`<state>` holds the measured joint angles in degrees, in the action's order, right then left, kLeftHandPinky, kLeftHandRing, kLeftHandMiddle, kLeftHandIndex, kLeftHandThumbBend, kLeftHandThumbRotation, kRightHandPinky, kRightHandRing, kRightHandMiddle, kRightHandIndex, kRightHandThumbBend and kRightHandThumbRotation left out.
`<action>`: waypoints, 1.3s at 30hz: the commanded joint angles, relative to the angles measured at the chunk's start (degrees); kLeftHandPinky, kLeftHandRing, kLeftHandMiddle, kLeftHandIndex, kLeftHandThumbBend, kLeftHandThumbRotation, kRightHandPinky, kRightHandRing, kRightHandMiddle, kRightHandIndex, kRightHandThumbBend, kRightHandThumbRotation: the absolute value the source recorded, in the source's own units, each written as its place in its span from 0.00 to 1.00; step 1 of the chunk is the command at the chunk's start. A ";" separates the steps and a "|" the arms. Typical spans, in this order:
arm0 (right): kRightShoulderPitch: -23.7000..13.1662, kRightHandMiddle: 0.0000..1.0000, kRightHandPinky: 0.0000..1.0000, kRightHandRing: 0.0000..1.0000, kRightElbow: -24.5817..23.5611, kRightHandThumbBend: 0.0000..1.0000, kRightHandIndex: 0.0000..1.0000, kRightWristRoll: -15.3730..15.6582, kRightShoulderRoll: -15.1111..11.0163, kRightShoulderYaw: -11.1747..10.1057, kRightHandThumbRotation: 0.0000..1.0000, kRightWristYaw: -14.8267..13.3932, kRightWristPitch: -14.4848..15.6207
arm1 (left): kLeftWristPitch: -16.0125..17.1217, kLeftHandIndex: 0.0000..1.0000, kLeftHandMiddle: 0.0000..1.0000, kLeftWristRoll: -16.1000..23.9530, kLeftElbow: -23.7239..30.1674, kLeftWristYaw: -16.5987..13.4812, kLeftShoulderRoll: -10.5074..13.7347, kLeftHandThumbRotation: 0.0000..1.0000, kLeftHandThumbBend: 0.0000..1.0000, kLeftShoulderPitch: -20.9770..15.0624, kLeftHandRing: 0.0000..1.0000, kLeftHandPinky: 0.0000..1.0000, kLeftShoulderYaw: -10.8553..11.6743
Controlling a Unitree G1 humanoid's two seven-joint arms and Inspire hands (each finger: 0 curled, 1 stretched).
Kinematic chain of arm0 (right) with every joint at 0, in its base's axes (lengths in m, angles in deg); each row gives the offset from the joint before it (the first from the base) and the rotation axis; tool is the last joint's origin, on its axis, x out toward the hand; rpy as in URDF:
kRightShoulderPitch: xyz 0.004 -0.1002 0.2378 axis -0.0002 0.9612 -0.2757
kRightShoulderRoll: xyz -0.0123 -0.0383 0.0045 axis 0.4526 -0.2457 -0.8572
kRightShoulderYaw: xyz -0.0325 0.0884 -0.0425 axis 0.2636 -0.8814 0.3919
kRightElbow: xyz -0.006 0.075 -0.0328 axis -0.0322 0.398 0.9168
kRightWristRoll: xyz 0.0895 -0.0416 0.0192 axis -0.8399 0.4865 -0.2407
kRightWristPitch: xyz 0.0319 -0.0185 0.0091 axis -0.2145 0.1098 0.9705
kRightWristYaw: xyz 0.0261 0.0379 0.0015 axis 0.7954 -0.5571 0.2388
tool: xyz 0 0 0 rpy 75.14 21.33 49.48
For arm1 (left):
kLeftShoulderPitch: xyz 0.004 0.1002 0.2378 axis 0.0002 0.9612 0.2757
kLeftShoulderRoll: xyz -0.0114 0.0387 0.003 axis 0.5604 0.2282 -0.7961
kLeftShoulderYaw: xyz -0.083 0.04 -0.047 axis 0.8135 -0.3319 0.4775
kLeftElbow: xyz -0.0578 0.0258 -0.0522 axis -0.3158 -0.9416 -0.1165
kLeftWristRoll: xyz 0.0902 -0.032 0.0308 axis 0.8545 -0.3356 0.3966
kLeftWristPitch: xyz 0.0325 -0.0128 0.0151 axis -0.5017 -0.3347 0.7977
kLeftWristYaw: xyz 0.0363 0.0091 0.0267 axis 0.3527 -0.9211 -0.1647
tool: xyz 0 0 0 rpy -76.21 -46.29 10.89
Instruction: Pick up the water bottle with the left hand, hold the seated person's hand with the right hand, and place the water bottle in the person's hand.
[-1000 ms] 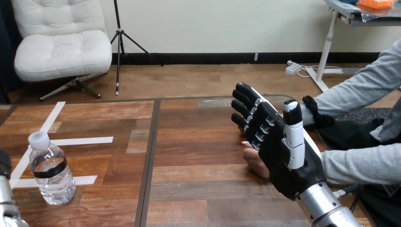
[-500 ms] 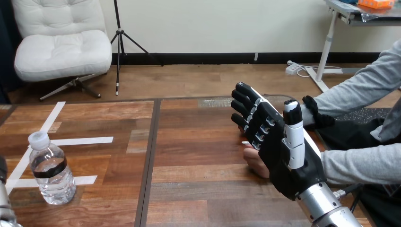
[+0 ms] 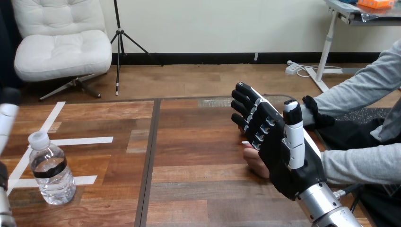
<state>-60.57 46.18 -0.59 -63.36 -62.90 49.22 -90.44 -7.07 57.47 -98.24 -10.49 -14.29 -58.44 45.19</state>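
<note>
A clear water bottle (image 3: 51,170) with a white cap and a dark label band stands upright on the wooden table (image 3: 189,142) near its left front. My left hand (image 3: 6,118) is at the left edge just beside the bottle, with a straight finger pointing up and nothing held. My right hand (image 3: 276,142) stands on edge at the right, fingers straight and thumb up, open. The person's hand (image 3: 255,161) rests on the table just behind it and is partly hidden. I cannot tell whether the two touch.
White tape strips (image 3: 80,141) mark the tabletop around the bottle. A dark seam (image 3: 150,156) runs front to back down the table's middle. The person's second grey-sleeved arm (image 3: 359,90) reaches in at the upper right.
My left hand has turned further into view from the bottom left corner to stand beside the bottle's top. The bottle, my right hand and the person's hand have stayed put.
</note>
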 commanded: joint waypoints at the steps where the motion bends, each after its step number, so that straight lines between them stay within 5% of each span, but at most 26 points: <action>1: -1.82 0.96 1.00 0.98 -2.71 0.87 0.93 -0.97 0.30 -0.88 1.00 0.06 -0.11 | -0.13 0.99 1.00 1.67 -0.03 0.50 2.61 0.08 1.00 -1.26 1.00 1.00 -1.13; 14: -1.74 0.96 1.00 0.98 -2.80 0.87 0.93 -1.02 0.35 -0.90 1.00 0.12 -0.01 | -0.74 1.00 1.00 2.60 0.60 0.73 2.22 0.01 1.00 -0.86 1.00 1.00 -1.57; 39: -1.83 0.96 1.00 0.98 -2.71 0.87 0.92 -0.89 0.15 -0.91 1.00 0.23 0.09 | -2.88 1.00 1.00 3.54 1.63 1.54 2.58 0.04 1.00 -0.30 1.00 1.00 -2.57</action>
<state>-60.57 46.15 -0.59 -63.37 -62.91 49.24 -90.12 -9.21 60.77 -98.27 -9.73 -14.00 -57.18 43.86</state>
